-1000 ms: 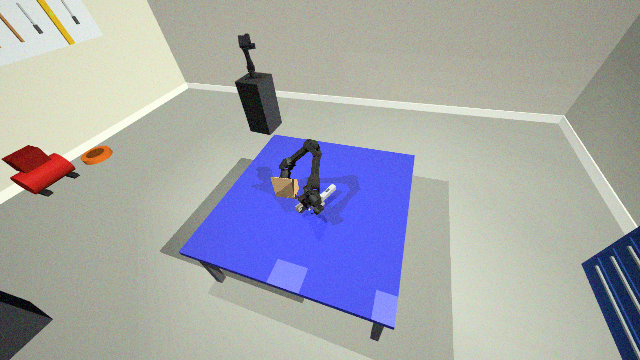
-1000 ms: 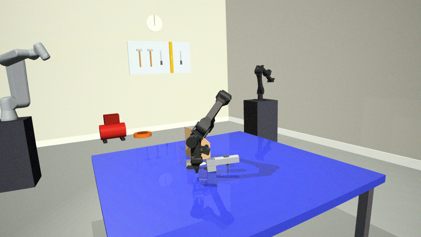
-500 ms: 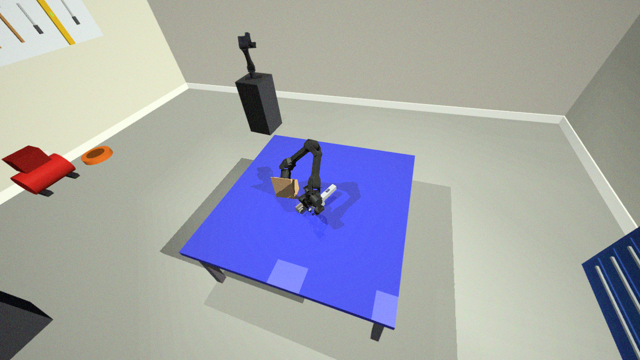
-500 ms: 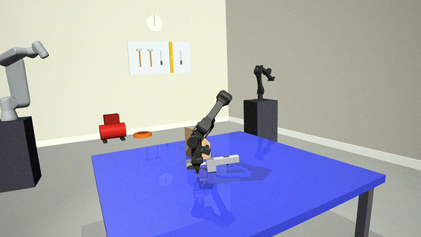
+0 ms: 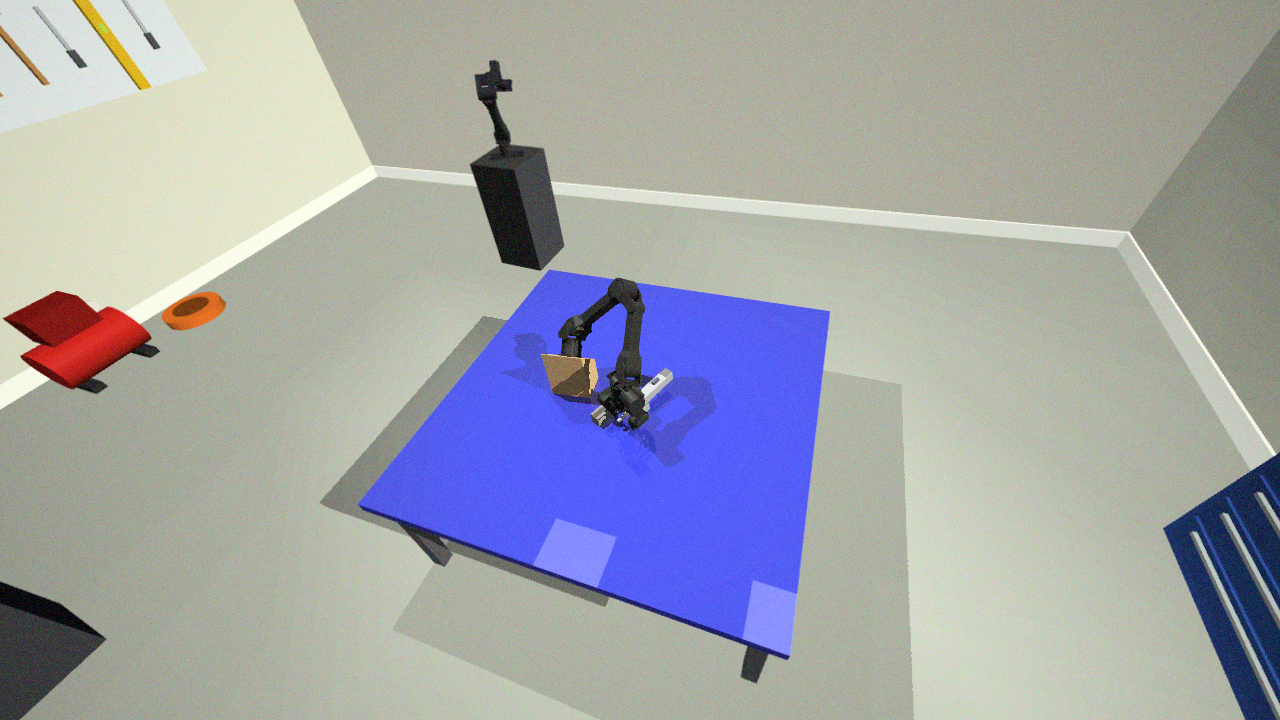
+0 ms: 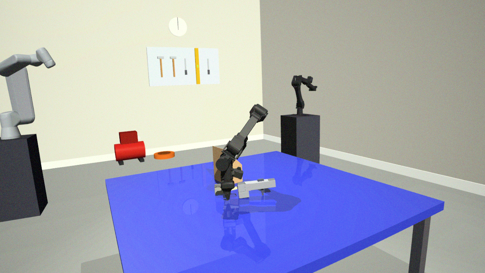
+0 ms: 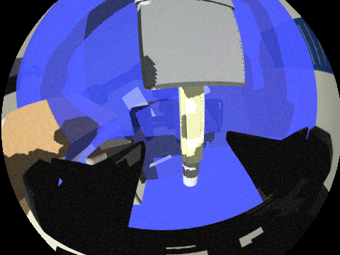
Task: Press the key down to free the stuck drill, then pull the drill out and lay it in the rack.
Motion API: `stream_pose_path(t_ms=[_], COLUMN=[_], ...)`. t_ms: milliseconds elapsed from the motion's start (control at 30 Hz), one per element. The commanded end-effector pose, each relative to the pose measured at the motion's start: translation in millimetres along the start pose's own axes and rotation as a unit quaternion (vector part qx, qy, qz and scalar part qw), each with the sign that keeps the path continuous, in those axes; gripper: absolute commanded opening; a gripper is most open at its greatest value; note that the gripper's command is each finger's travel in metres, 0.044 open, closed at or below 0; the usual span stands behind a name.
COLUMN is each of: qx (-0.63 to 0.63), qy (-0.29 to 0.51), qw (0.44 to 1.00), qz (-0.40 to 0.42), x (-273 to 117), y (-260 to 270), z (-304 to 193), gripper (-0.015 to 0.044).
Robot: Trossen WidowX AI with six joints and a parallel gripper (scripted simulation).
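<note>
The light grey holder (image 5: 650, 394) (image 6: 252, 185) (image 7: 191, 46) is a long bar. The cream drill (image 7: 193, 124) sticks out of its end and has a white tip. My gripper (image 6: 227, 197) (image 7: 187, 140) is open, its fingers apart on either side of the drill, with blue showing between the drill and each finger. A grey notched block (image 5: 599, 418) (image 6: 218, 190) (image 7: 97, 157), seemingly part of the rack, is partly hidden by a finger in the wrist view. A small dark spot (image 6: 260, 180) on top of the holder may be the key or its slot; I cannot tell which.
A tan angled board (image 5: 565, 374) (image 6: 216, 159) (image 7: 30, 124) stands close beside the arm on the blue table (image 5: 716, 501) (image 6: 339, 217). The arm's shadow falls near the holder. Pedestals, a red tank and an orange ring are beyond the table.
</note>
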State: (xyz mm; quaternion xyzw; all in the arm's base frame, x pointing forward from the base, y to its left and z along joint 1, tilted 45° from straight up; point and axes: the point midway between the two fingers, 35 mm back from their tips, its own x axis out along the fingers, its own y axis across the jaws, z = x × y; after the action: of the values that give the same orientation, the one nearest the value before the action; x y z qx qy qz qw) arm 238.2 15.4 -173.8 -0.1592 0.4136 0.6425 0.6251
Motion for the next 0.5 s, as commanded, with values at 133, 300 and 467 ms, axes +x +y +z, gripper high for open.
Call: stream_pose_path(t_ms=[133, 300, 467], qx=[0.0, 0.0, 0.0], qy=[0.0, 0.0, 0.0], qw=[1.0, 1.0, 1.0], qz=[0.0, 0.0, 0.0], x=[0.0, 0.0, 0.0], y=[-0.1, -0.1, -0.1], z=[0.0, 0.0, 0.0], gripper=[0.0282, 0.0151, 0.004])
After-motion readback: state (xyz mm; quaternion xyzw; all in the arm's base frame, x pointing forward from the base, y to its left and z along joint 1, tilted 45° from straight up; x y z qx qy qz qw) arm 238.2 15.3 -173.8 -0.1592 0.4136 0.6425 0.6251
